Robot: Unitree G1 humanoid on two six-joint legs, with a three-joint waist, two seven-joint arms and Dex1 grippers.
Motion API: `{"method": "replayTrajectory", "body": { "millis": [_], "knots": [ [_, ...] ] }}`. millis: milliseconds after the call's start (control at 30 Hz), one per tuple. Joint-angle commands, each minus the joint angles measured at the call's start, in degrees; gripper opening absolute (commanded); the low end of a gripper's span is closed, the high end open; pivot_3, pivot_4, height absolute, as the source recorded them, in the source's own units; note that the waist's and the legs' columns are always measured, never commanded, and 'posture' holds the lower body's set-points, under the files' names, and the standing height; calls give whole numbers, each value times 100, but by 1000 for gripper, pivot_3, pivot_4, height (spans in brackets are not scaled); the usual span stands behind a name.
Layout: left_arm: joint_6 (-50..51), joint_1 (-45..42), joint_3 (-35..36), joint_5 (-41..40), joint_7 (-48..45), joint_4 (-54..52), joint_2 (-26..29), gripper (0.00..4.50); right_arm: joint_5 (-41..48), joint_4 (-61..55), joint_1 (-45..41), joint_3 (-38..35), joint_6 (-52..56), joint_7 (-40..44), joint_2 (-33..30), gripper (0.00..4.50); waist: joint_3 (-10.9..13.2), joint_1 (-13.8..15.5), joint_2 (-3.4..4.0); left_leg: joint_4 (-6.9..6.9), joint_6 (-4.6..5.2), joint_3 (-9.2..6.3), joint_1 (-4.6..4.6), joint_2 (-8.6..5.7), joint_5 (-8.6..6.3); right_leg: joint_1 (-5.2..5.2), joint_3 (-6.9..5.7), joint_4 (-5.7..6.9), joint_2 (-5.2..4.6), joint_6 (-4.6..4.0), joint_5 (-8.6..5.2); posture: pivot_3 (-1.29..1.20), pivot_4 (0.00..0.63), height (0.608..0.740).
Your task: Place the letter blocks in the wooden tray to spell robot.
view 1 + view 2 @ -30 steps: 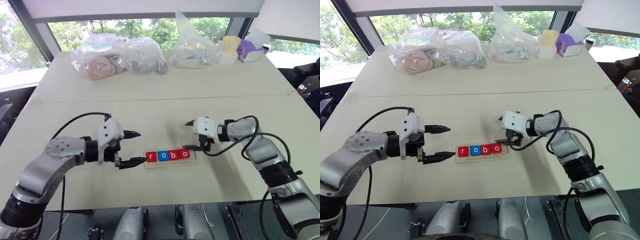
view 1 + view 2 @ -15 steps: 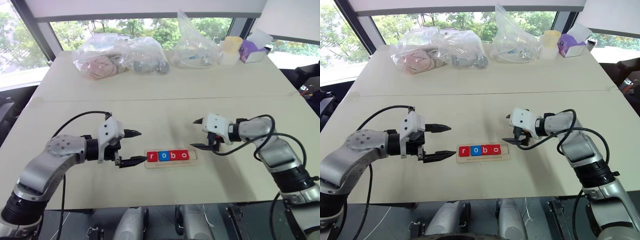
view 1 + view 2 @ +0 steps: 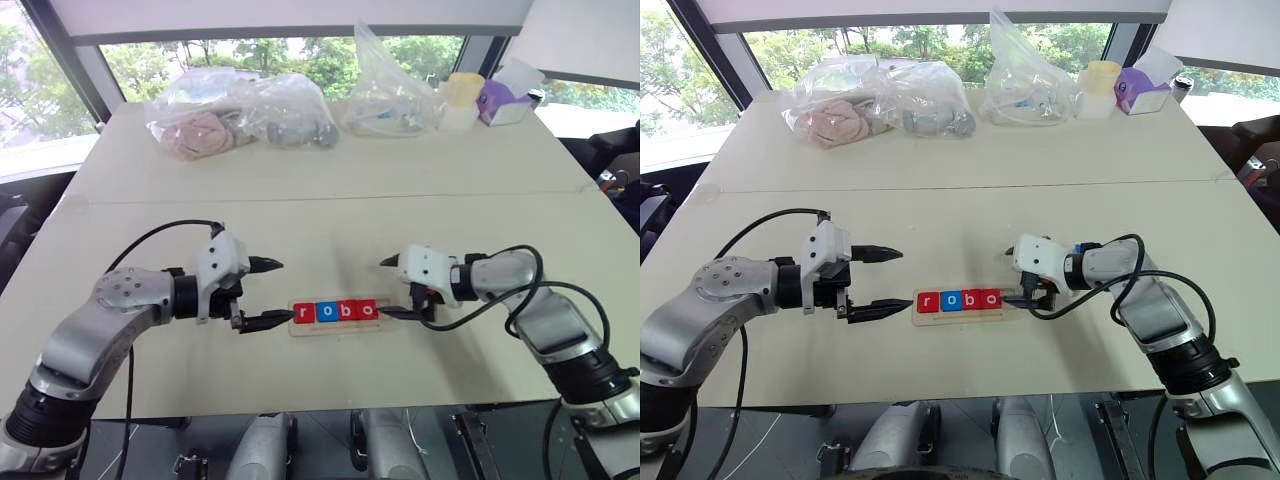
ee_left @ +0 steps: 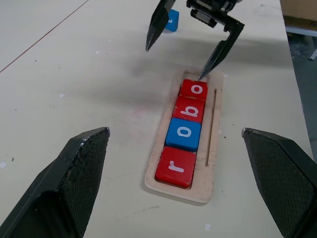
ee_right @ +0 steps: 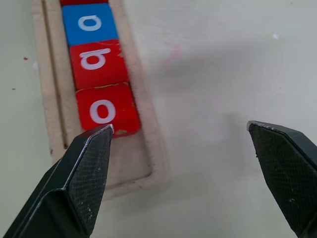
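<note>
The wooden tray (image 3: pixel 340 328) lies on the table between my grippers. In it stand a red r block (image 3: pixel 303 313), a blue o (image 3: pixel 325 312), a red b (image 3: pixel 347 311) and a red o (image 3: pixel 368 310); the slot at its right end is bare. A loose blue block (image 4: pixel 171 20) lies on the table beyond the right gripper, its letter unreadable. My left gripper (image 3: pixel 283 292) is open just left of the tray, holding nothing. My right gripper (image 3: pixel 385 288) is open and empty, its lower fingertip (image 4: pixel 202 77) at the tray's right end beside the last o.
Clear plastic bags (image 3: pixel 200 125) (image 3: pixel 385 95) with items inside line the far side of the table, with a pale yellow cup (image 3: pixel 462 95) and a purple box (image 3: pixel 500 100) at the far right. A seam (image 3: pixel 330 198) runs across the tabletop.
My right gripper has drawn nearer to me, bringing its lower finger to the tray's right end. The left gripper and the blocks in the tray have stayed put.
</note>
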Motion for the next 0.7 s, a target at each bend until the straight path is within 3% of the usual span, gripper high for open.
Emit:
{"method": "replayTrajectory", "body": {
  "millis": [33, 700],
  "knots": [
    [-33, -24, 103, -37, -18, -110, 48, 4500, -36, -32, -50, -6, -142, -27, -8, 4440, 0, -1, 0, 0, 0, 0, 0, 0, 0, 0, 0, 0, 0, 0, 0, 0, 150, 725],
    [-72, -65, 88, -25, -64, -57, 33, 4500, 238, -73, -56, -255, 177, -120, 38, 4440, 0, -1, 0, 0, 0, 0, 0, 0, 0, 0, 0, 0, 1, 0, 0, 0, 150, 725]
  ]
}}
